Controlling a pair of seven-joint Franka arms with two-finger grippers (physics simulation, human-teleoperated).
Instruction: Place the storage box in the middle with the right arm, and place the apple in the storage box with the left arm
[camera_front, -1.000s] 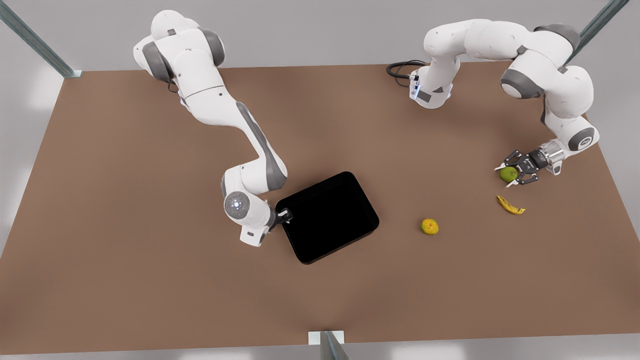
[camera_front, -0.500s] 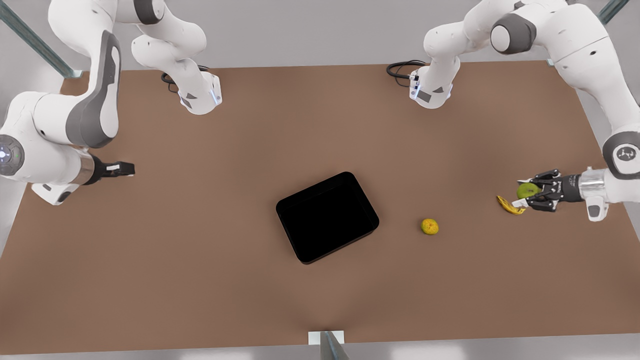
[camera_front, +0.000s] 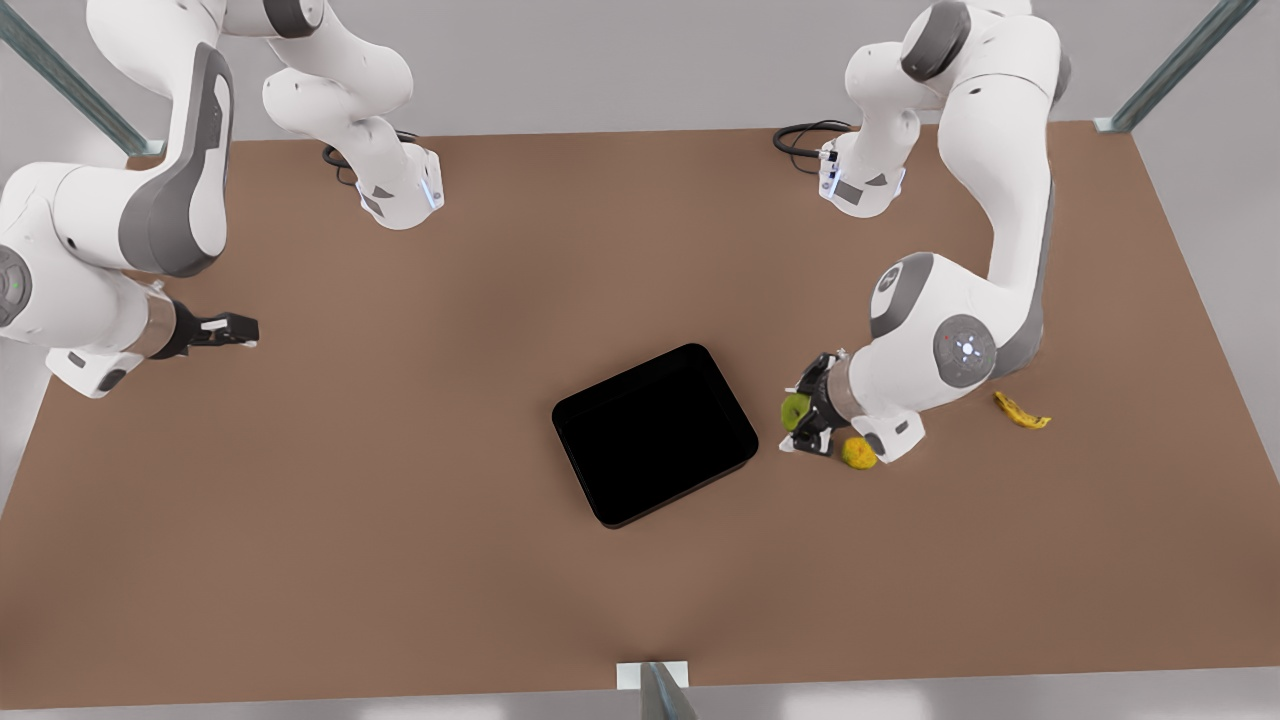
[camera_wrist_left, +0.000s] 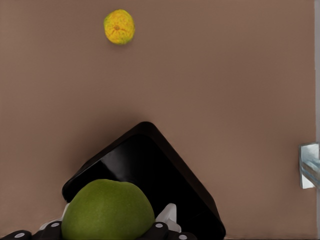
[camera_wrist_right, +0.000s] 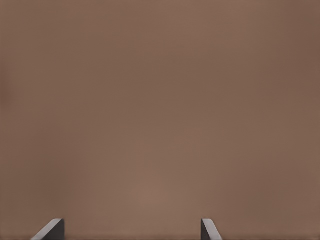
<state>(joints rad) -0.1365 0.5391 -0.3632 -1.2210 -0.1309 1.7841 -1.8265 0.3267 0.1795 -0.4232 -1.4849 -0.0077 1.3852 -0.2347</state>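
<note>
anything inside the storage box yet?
Nothing visible inside the storage box; its glossy black interior reads empty, though dark. The apple is outside it, held in the left gripper beside the box. The right gripper waits far off, open.

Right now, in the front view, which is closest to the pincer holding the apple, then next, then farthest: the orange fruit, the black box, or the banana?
From the left pincer, shut on the apple:
1. Orange fruit, just beside it, toward the front view's right.
2. Storage box, toward the front view's left.
3. Banana, farthest, beyond the arm on the right.
</note>
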